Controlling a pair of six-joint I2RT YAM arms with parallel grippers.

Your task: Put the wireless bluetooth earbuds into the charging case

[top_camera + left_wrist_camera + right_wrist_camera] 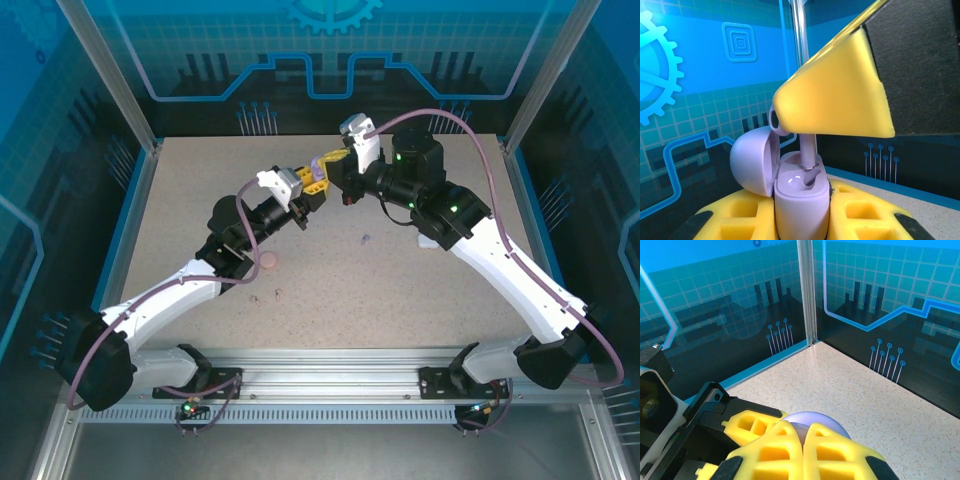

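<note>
Lilac earbud (808, 148), pinched by right pincer (802, 432), stands stem-down in the open case (800, 196) left pincer (802, 226) grips.

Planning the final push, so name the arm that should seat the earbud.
Right. The right claw pinches the purple earbud, stem tip at the slot of the open case, so it probably just presses down. The left claw clamps that case, steadying it.
</note>
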